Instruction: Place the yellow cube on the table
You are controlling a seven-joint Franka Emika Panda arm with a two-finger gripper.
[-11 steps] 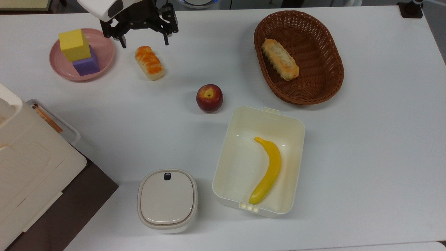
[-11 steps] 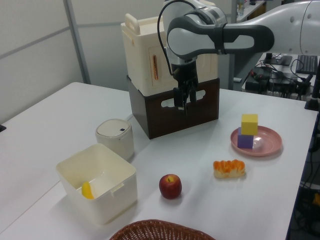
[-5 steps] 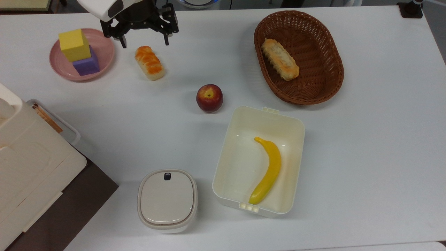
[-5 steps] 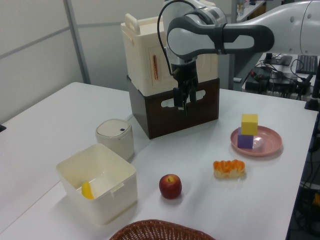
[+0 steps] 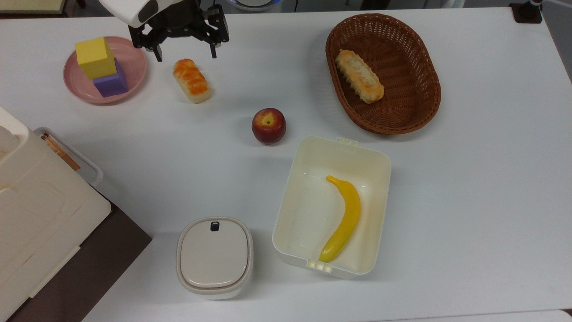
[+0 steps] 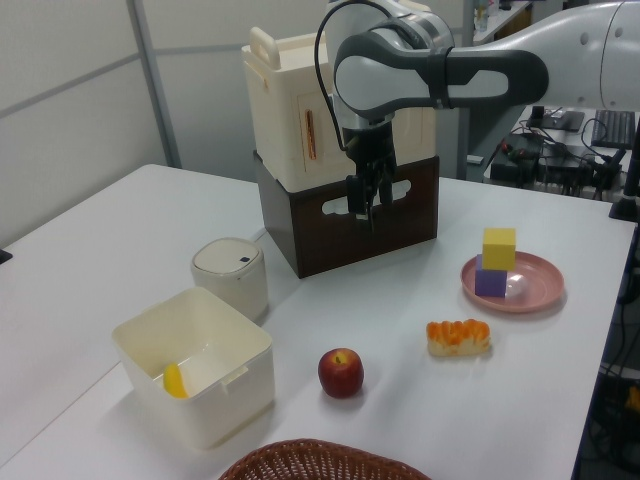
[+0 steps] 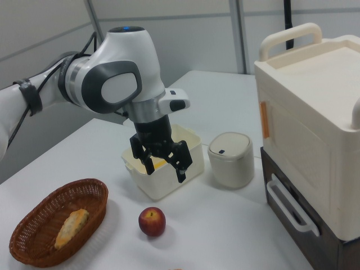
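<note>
our end effector (image 5: 183, 52) hangs spread and empty above the desk (image 5: 469, 179), beside the yellow cube (image 5: 95, 57) stacked on the purple cube (image 5: 111, 83).

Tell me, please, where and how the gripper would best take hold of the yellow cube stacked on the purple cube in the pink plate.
Probably from above, closing on two opposite flat sides of the yellow cube. It sits atop the purple cube, above the pink plate rim, so its sides are exposed. The gripper is open.
</note>
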